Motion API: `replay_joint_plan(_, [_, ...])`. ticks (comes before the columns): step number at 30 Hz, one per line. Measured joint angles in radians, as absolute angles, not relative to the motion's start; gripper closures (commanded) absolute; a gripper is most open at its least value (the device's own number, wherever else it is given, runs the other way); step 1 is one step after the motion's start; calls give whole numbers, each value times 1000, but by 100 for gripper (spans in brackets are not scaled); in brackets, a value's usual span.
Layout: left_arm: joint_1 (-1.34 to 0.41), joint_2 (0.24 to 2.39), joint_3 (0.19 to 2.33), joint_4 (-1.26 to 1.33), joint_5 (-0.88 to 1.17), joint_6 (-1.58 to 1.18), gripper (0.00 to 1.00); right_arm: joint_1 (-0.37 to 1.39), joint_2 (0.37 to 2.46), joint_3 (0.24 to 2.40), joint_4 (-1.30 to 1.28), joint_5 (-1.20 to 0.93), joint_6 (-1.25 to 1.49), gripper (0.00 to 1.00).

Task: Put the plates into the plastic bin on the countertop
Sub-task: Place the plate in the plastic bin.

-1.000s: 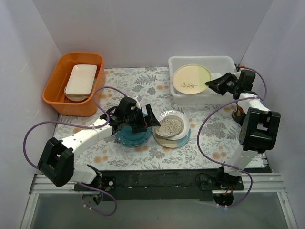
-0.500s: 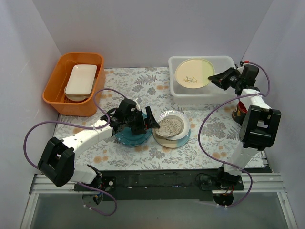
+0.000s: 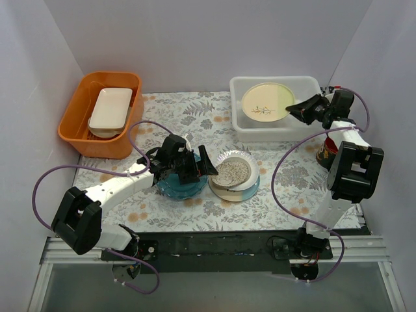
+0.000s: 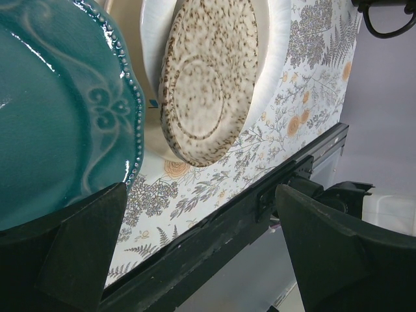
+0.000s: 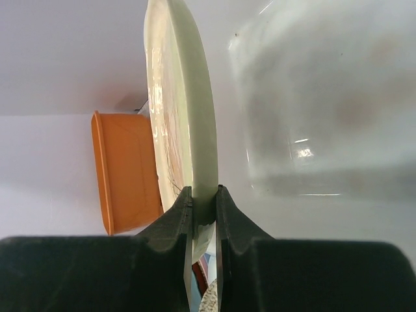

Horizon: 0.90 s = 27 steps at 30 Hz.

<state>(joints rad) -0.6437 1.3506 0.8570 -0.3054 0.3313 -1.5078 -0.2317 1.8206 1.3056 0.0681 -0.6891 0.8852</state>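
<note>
Top external: right gripper (image 3: 296,109) clenched on right rim of cream plate (image 3: 265,103); plate face up over plastic bin (image 3: 273,135), bin floor straight below, apparently not yet set down. Left gripper (image 4: 200,195) spread wide, empty, by teal plate (image 4: 52,110), well apart from bin.

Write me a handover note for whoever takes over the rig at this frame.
Right gripper: shut on the rim of the cream plate, held above the bin, not released.
Left gripper: open, low by the teal plate, next to the stack topped by the speckled plate.
Done: no plate seen resting in the bin.
Left: release cream plate, then move teal plate and stack.
</note>
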Motion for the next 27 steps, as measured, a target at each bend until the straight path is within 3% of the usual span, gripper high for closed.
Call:
replay_joint_plan(19, [-644, 1354, 830, -296, 352, -1508, 2, -236, 1895, 1312, 49, -632, 833, 99])
replay_joint_plan(27, [-644, 1354, 797, -284, 355, -1510, 2, -236, 1966, 1416, -8, -598, 806, 99])
